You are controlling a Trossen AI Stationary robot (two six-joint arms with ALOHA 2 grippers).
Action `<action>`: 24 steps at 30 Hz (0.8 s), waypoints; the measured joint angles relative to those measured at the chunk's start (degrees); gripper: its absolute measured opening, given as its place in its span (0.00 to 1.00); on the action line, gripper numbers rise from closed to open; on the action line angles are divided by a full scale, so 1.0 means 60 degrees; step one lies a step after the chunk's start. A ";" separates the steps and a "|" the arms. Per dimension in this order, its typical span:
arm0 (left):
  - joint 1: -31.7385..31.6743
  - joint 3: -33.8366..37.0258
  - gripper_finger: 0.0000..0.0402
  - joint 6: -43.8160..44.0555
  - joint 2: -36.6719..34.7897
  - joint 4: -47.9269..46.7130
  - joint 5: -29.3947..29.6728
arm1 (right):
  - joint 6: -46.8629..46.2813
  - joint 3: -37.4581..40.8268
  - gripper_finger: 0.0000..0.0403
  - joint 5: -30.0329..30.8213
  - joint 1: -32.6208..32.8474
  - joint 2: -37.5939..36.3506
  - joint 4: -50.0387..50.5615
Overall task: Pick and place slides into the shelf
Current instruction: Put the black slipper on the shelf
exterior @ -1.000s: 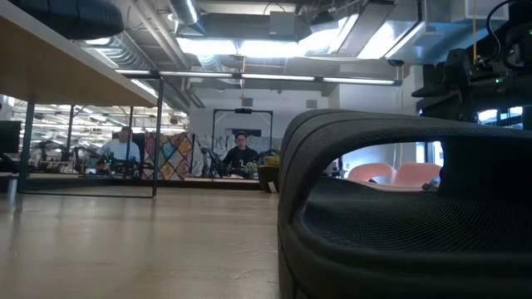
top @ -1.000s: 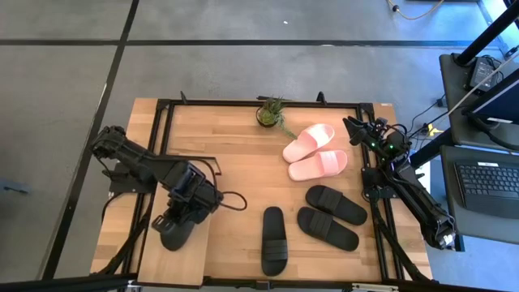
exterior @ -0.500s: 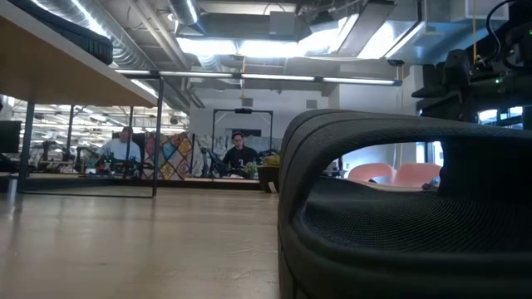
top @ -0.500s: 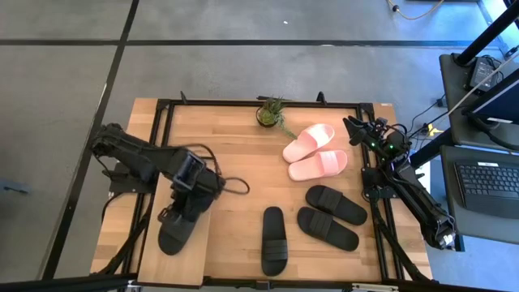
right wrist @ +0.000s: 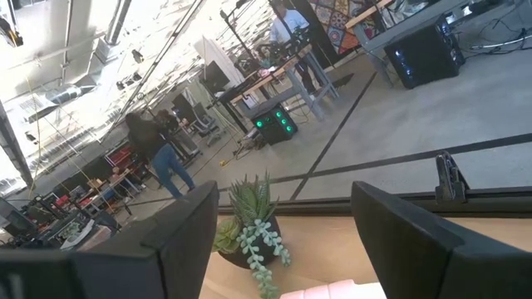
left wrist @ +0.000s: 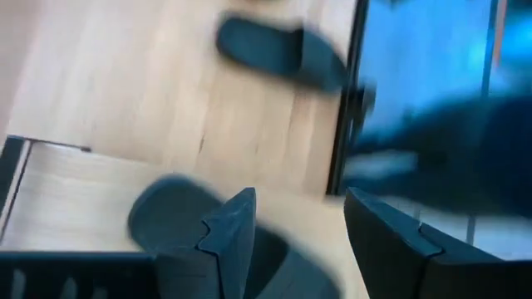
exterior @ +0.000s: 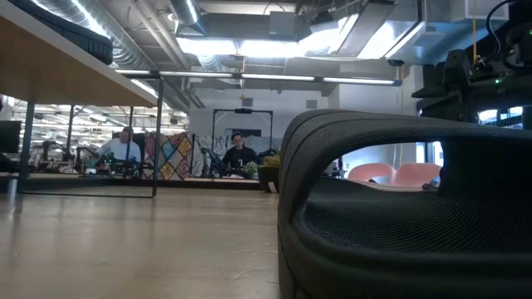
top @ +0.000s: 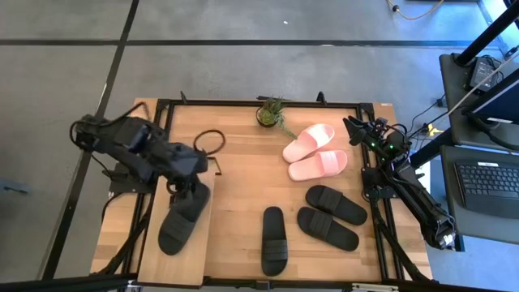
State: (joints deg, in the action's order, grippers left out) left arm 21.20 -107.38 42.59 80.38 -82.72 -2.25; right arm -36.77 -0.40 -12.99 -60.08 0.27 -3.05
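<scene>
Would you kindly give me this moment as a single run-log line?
left gripper: open, above shelf | black slide: on shelf | right gripper: open, idle at table's right edge | on table: three black, two pink slides

Four matte black slides [top: 182, 219], [top: 274, 240], [top: 328, 228], [top: 336, 204]; two pale pink slides [top: 308, 142], [top: 318, 165] beside a green plant [top: 272, 111]. Light-wood shelf [top: 174, 268] with dark edge; light-wood table [top: 235, 162] framed in black. Both arms dark.

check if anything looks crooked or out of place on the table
The black slide on the shelf lies diagonally across the plank rather than squared to it. The open left gripper is high above it. The other three black slides and the pink pair lie scattered at mixed angles.
</scene>
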 joint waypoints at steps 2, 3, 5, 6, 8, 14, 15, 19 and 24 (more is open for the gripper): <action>0.0470 -0.0071 0.44 0.1307 0.0000 0.0414 0.0762 | 0.0000 0.0000 0.68 0.0000 0.0001 -0.0003 0.0000; 0.0709 -0.0071 0.44 0.1841 0.0003 0.0601 0.1071 | 0.0000 0.0000 0.68 0.0000 0.0000 -0.0004 0.0000; 0.1262 -0.0071 0.44 0.2799 0.0029 0.0678 0.1692 | 0.0000 0.0000 0.68 -0.0001 -0.0001 -0.0001 0.0000; 0.1557 -0.0071 0.44 0.3324 0.0065 0.0651 0.2042 | 0.0000 0.0000 0.68 -0.0002 -0.0002 -0.0001 0.0000; 0.2193 -0.0071 0.44 0.4024 0.0188 0.0640 0.2711 | 0.0001 0.0000 0.68 -0.0004 -0.0002 -0.0004 0.0000; 0.4099 -0.0071 0.44 0.5970 0.0897 0.0686 0.4539 | 0.0282 0.0000 0.68 -0.0004 -0.0003 -0.0003 0.0000; 0.4378 -0.0068 0.44 0.6459 0.1023 0.0689 0.4904 | 0.0277 0.0000 0.68 -0.0004 -0.0003 0.0000 0.0000; 0.5401 -0.0068 0.44 0.8739 0.1568 0.0678 0.6362 | 0.0171 0.0000 0.68 -0.0009 -0.0001 -0.0001 0.0000; 0.6297 -0.0068 0.44 1.0764 0.2201 0.0630 0.6999 | 0.0164 0.0000 0.68 -0.0029 0.0001 -0.0004 0.0000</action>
State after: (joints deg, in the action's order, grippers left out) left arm 58.98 -107.79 107.17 93.58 -78.94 39.74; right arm -35.79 -0.40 -13.17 -60.07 0.25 -3.05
